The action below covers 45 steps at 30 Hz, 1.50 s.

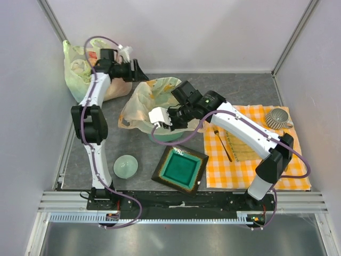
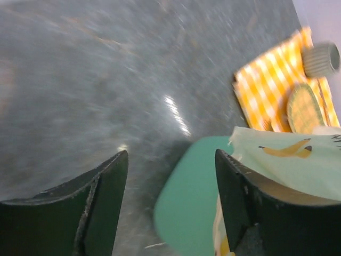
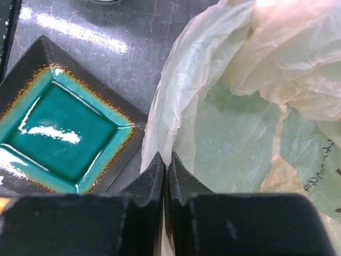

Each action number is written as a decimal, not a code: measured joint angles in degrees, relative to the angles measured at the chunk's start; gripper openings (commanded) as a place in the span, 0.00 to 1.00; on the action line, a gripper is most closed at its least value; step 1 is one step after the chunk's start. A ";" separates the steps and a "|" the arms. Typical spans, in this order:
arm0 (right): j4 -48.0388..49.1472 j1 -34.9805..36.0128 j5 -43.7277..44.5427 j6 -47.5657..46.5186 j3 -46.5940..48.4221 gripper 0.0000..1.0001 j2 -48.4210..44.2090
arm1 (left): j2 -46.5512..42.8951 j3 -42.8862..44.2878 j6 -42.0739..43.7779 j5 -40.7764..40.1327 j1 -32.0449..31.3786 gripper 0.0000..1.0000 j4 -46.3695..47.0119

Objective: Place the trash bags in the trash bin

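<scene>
The peach-cream trash bag [image 1: 143, 104] lies spread open over the mint-green trash bin [image 1: 169, 137] in the middle of the table. My right gripper [image 1: 171, 124] is shut on the bag's near edge. In the right wrist view the jaws [image 3: 166, 160] pinch a fold of the bag [image 3: 240, 106], and the bin's green shows through the plastic. My left gripper [image 1: 139, 72] is open and empty just behind the bag's far-left edge. In the left wrist view the bin's green side shows below between the fingers, with the bag [image 2: 287, 160] at the right.
A yellow-green stuffed bag [image 1: 80, 69] sits at the back left. A pale green bowl [image 1: 126, 166] and a square teal dish [image 1: 180, 168] lie near the front. An orange checkered cloth [image 1: 250, 160] on the right holds a ribbed cup [image 1: 277, 117] and a woven mat.
</scene>
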 measured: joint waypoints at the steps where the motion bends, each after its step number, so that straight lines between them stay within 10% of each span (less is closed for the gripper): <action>1: 0.31 0.00 -0.07 1.36 0.79 0.25 0.68 | -0.13 2.43 0.35 -1.18 1.86 0.76 -0.61; 8: 4.87 -1.62 -0.44 10.51 4.55 0.72 3.10 | -7.17 6.64 5.07 -6.88 9.46 0.77 -3.63; 15: 7.23 -7.13 -3.08 21.62 9.94 0.79 4.26 | -19.82 3.39 10.29 -5.35 7.54 0.77 -5.73; 25: 18.12 -14.93 -4.20 32.57 18.08 0.77 7.32 | -27.82 -7.74 14.82 2.62 7.32 0.75 -12.76; 36: 24.92 -14.60 -2.56 20.96 25.42 0.81 20.74 | -31.45 -17.66 15.15 -1.55 2.60 0.77 -15.10; 45: 24.72 -14.60 -1.86 12.92 27.74 0.48 28.20 | -34.03 -18.05 15.19 -5.70 -0.63 0.57 -15.19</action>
